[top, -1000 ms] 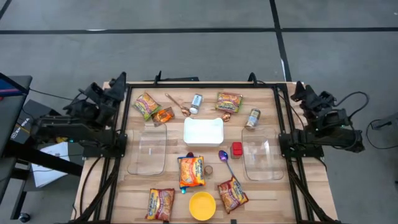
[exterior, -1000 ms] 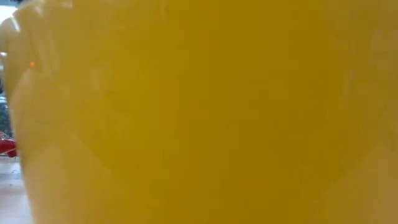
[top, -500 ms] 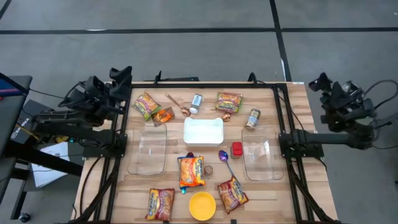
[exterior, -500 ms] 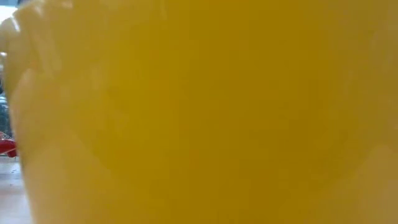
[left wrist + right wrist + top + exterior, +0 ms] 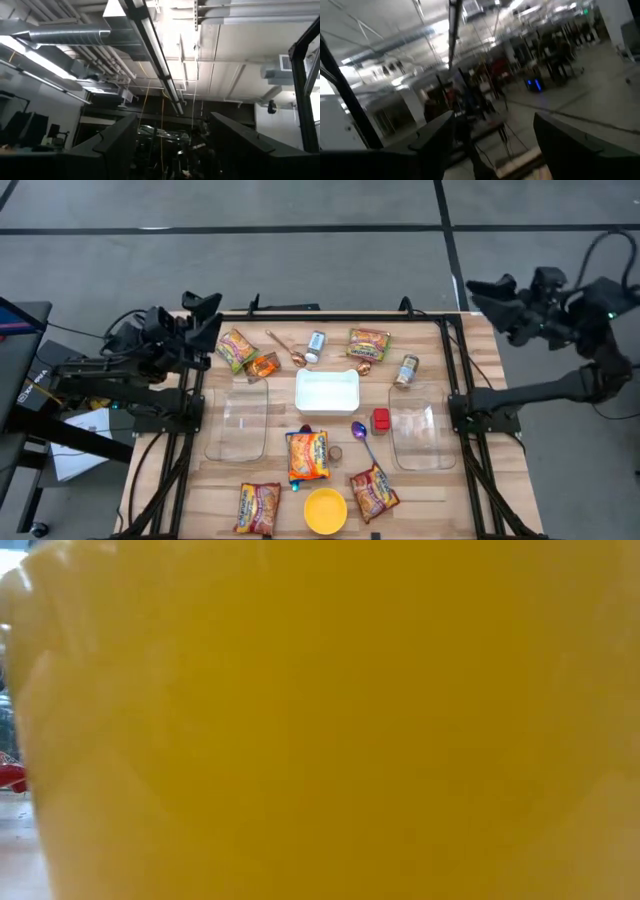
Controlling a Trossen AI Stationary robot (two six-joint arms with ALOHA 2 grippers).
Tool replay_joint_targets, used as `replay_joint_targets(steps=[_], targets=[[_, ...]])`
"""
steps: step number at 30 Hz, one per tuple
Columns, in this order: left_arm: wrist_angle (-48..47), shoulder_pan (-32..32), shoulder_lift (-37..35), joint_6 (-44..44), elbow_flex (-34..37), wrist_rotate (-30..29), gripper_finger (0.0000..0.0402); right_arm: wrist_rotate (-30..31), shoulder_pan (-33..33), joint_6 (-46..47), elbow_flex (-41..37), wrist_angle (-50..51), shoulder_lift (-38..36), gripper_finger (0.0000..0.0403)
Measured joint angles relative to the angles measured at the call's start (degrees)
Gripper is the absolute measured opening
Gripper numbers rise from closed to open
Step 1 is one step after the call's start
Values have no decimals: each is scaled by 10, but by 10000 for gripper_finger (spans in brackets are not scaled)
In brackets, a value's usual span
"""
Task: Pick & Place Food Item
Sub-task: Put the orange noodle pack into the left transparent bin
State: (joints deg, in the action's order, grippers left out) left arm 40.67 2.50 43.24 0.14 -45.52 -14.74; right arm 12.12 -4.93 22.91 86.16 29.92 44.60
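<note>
We view the wooden table (image 5: 430, 490) from directly above, with both arms drawn back over its far corners. The left gripper (image 5: 212, 308) hangs at the far-left corner, its fingers (image 5: 117, 137) apart with nothing between them; its wrist camera is tilted up at the ceiling. The right gripper (image 5: 483, 290) is raised beyond the far-right corner, its fingers (image 5: 437, 131) likewise apart and holding nothing.

The food items all lie on the table. We count five noodle packets: one far left (image 5: 234, 347), one far right of centre (image 5: 368, 342), one at the centre (image 5: 308, 455), one at the near left (image 5: 259, 508) and one near, right of centre (image 5: 374, 492). A small orange packet (image 5: 264, 365) lies just beside the far-left one. A white tray (image 5: 327, 390) sits in the middle, flanked by a clear container on the left (image 5: 238, 420) and another on the right (image 5: 422, 425). Two small cans (image 5: 316, 342) (image 5: 406, 369) stand at the far side. A purple spoon (image 5: 362, 436) and a red block (image 5: 381, 419) lie between the centre packet and the right container. A yellow bowl (image 5: 325, 510) stands at the near edge; its wall (image 5: 320, 720) fills the low view
</note>
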Motion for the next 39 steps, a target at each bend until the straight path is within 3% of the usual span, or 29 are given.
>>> replay_joint_targets(steps=[5, 12, 15, 22, 28, 33, 39], targets=[[-44, 0, 9, -31, -28, -2, 234, 2, 0, -3, 97, 93, 72, 265], [-85, 0, 84, -8, -140, 18, 231, 0, 0, -17, 164, 140, 109, 265], [-114, 0, 131, 24, -204, 19, 232, 0, 0, -19, 168, 148, 108, 265], [-333, 0, 229, 45, -370, 11, 230, 0, -1, -15, 167, 165, 101, 265], [-440, 0, 287, 45, -484, 10, 236, 0, -1, -15, 167, 164, 101, 265], [-484, -3, 305, 43, -531, 18, 243, 0, -1, -19, 167, 164, 102, 265], [-487, -33, 307, 42, -539, 27, 259, 0, -1, -19, 167, 164, 102, 265]])
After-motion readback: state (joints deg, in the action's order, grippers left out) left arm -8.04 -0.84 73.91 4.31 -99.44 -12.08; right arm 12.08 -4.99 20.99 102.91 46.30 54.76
